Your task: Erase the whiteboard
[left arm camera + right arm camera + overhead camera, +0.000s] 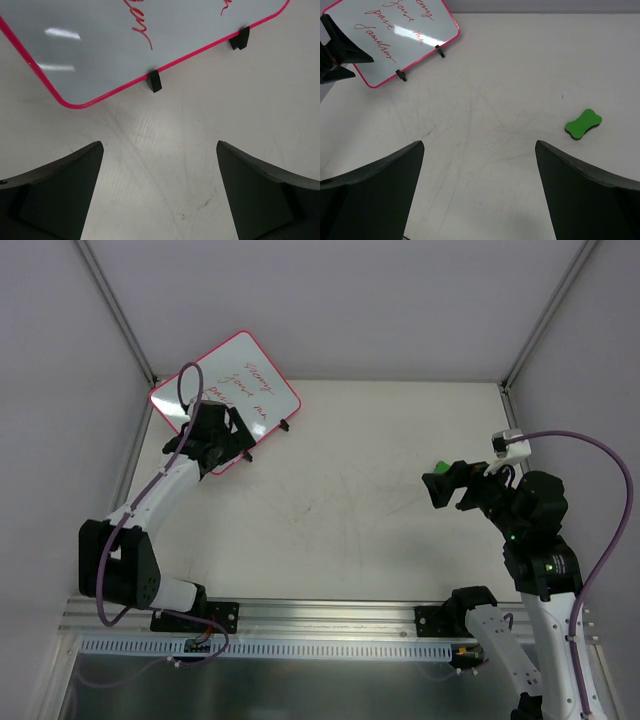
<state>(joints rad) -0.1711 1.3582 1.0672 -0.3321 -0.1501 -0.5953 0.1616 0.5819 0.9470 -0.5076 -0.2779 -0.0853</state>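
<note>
One scuffed white table holds the whiteboard, pale walls behind.

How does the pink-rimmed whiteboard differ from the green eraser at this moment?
The glossy white, pink-rimmed square whiteboard is far larger than the small green bone-shaped eraser. The whiteboard carries red handwriting and two black clips; the eraser is plain. The whiteboard sits far left by the left gripper; the eraser lies right, near the right gripper. Both rest on the white table, ungripped.
</note>
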